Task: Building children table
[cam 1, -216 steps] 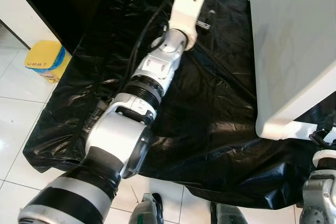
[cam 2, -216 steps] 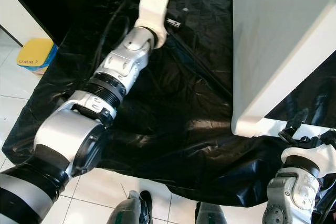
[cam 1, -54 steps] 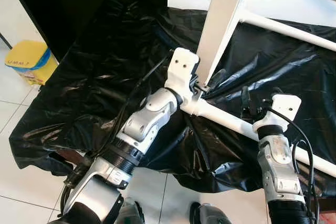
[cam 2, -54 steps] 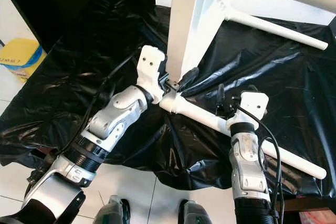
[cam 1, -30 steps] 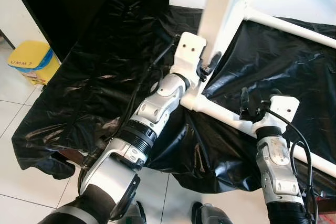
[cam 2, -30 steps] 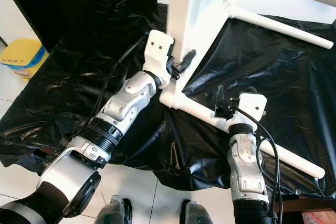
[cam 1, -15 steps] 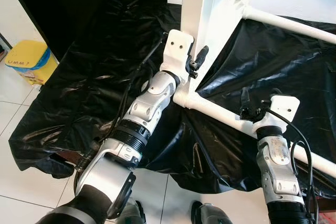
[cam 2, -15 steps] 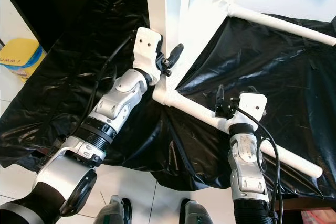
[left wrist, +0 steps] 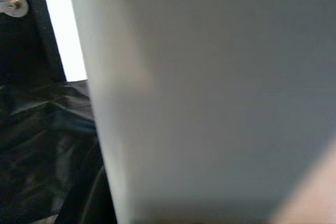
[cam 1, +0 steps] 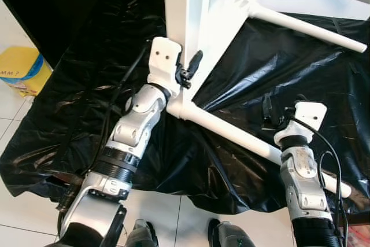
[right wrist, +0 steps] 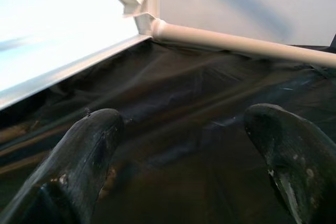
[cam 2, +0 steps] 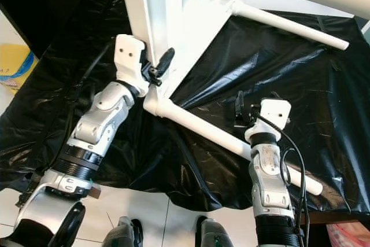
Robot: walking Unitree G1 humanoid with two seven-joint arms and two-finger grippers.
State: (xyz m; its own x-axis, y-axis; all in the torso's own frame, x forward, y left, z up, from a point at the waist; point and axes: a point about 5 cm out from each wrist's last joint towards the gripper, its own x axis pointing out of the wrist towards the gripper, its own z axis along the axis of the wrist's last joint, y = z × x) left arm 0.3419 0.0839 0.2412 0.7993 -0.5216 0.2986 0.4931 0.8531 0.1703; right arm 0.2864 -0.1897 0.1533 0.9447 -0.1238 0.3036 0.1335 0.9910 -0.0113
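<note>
White floor tiles [cam 1: 23, 120] run under a crumpled black plastic sheet [cam 1: 243, 79] spread over a table top, with a yellow container [cam 1: 20, 70] off at the left edge; on the sheet stands the white children's table [cam 1: 199, 15], tipped on its side, its flat panel rising up and two round white legs jutting out; the nearer leg [cam 1: 231, 134] slants low over the plastic and the farther leg [cam 1: 306, 27] runs higher up behind it. The left gripper [cam 1: 188, 70] sits right at the corner where the nearer leg joins the panel, one black finger [cam 1: 193, 62] lying against the white edge; whether those fingers are clamped on the panel I cannot tell, since the wrist view is a blur of white surface. The right gripper [right wrist: 184, 156] hovers over the sheet beside the nearer leg, its fingers [right wrist: 86, 150] spread wide apart with nothing between them but black plastic; the farther leg lies beyond their tips.
</note>
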